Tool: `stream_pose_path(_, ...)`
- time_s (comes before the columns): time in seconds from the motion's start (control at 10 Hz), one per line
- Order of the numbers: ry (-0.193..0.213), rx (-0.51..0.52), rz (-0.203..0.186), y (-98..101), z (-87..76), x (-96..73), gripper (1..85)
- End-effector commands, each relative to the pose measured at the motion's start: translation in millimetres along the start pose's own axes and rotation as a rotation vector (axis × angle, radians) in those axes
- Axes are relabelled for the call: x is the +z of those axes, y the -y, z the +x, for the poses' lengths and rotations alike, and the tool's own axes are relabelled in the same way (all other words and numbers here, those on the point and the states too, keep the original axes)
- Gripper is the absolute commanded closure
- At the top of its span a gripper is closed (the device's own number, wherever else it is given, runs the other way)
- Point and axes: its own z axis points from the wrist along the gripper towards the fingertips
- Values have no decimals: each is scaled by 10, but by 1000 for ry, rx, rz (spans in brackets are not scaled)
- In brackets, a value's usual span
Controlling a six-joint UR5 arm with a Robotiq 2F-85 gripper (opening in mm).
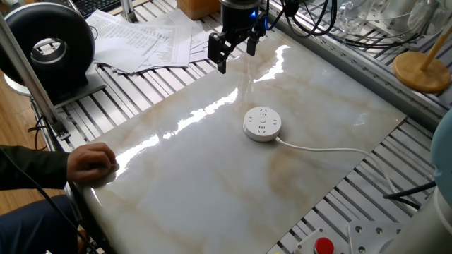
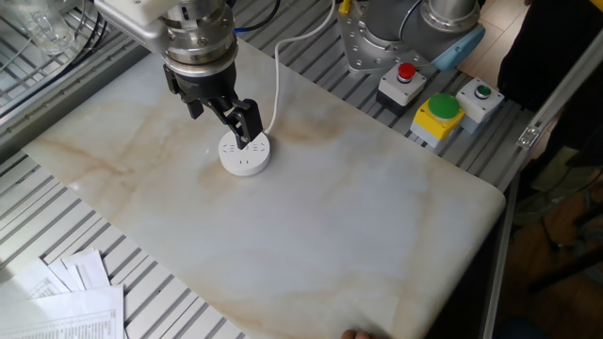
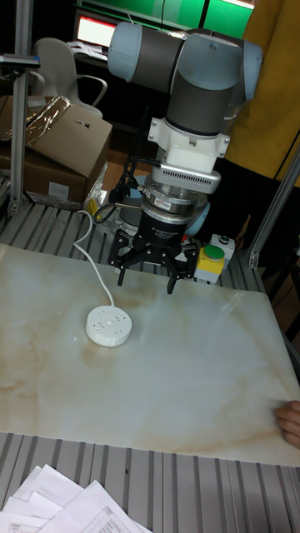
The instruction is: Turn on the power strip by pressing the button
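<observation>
A pale marble-patterned table [image 1: 212, 176] fills the scene. Over its far side hangs the grey UR5 arm [image 3: 192, 75]. Its jaws are spread apart with nothing between them and are raised clear of the surface. The round white power strip [image 1: 262, 123] lies flat near the table's middle, its thin cord [image 1: 325, 148] trailing towards the edge. As I judge it, no part of the task is done: the jaws touch nothing, so the approach, descent and press all remain. The other fixed view overlaps one finger with the strip's rim, suggesting contact, but the tall fixed view shows open air between them. The tall fixed view shows the button at the centre of the strip's top.
</observation>
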Motion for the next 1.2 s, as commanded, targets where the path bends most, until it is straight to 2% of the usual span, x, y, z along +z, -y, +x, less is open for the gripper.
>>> stream_pose_path(0.0,13,-336,156,369,-100,-32,843)
stream_pose_path(1.1,25,-329,158,368,-112,-11,843)
